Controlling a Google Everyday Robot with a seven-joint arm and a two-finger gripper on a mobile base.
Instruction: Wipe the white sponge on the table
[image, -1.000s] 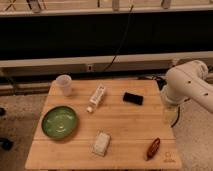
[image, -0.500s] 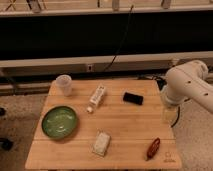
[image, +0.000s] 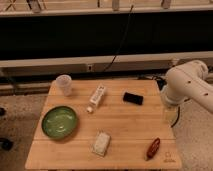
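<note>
Robot's tool (image: 169, 114) hangs below the white arm (image: 187, 85) over the right edge of the worktop (image: 125, 125), its fingers spread and holding nothing. The white sponge (image: 101, 143) lies flat near the front edge, well apart from the tool. A green bowl (image: 59, 121) sits to the sponge's left, and a clear cup (image: 64, 84) stands at the back left. A slim white box (image: 98, 95) and a black object (image: 133, 98) lie toward the back, and a reddish-brown object (image: 153, 148) lies at the front right.

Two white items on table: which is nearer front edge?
The off-white rectangular sponge; the slim capped white box lies farther back. The gripper hangs at the wooden table's right edge.
</note>
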